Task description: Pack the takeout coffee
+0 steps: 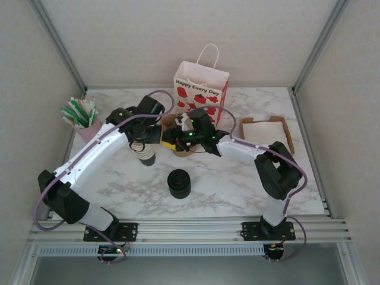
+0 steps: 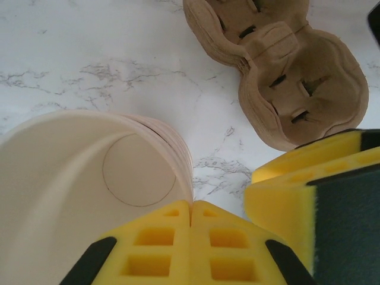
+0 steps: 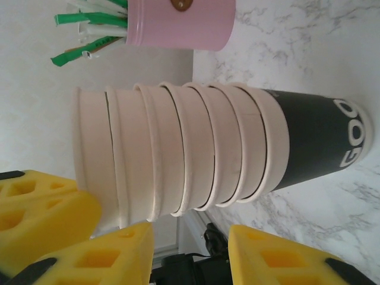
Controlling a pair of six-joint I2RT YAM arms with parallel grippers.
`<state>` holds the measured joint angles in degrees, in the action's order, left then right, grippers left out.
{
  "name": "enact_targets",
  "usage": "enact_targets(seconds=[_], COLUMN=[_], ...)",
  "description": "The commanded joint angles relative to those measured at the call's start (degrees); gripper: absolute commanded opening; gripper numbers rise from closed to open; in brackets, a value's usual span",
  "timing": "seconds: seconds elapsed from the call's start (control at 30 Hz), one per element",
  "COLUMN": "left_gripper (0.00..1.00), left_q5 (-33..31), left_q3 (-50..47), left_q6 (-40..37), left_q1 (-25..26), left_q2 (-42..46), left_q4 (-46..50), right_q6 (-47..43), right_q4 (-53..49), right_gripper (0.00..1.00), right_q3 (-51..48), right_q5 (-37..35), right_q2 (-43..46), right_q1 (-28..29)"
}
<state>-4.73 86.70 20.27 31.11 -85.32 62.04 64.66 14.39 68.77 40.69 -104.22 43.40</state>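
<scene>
Left gripper [image 2: 191, 211]: yellow ribbed fingers pressed together, pinching the thin paper wall of the top cup [image 2: 71, 178] at its rim. Left wrist view looks straight down into that cup: smooth cream interior, round base seam.

Right gripper [image 3: 191, 231]: fingers spread with a clear gap and nothing between the tips. It sits just short of the cup stack [image 3: 196, 154]; can't tell if it touches. Its foam pad, yellow with a dark face, sits just beside the left fingers at their 3 o'clock in the left wrist view.

Cup stack: about seven nested paper cups with rolled white rims. The bottom one has a dark matte body with white "GOO" lettering. It stands upright on the table [image 2: 89, 53], which is white marble-pattern with grey veins.

Top view, clock from table centre:
- 12: white paper bag [image 1: 200, 89], red fruit print, "Happy Every Day", twisted handles, upright.
- 10: pink cylindrical holder [image 1: 89, 129] of paper-wrapped straws [image 1: 78, 111], green and white.
- 2: shallow open cardboard tray [image 1: 267, 127].
- 6, near centre: squat black stack of lids [image 1: 179, 183], round, glossy plastic.

Moulded-pulp cup carrier [image 2: 291, 71]: brown, fibrous, round wells with slotted tabs, at 1 o'clock of the stack in the left wrist view, apart from it.

Takeout coffee: can't tell where it is.
</scene>
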Motion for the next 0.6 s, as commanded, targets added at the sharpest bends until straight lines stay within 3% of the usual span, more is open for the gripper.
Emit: enact_targets(seconds=[0.0,0.57], left_gripper=[0.0,0.0], left_q5=[-2.08,-1.68], left_q3=[2.24,3.18], left_q6=[-0.84,-0.85], left_q1=[-0.59,-1.23], left_q2=[1.65,1.23], left_q4=[1.78,1.8], right_q6=[2.11,9.82], right_q4=[3.51,14.76], right_gripper=[0.39,0.45], right_q3=[2.23,2.09], right_q5=[2.2,5.67], right_q2=[-1.38,-6.01], right_q1=[0.82,1.21])
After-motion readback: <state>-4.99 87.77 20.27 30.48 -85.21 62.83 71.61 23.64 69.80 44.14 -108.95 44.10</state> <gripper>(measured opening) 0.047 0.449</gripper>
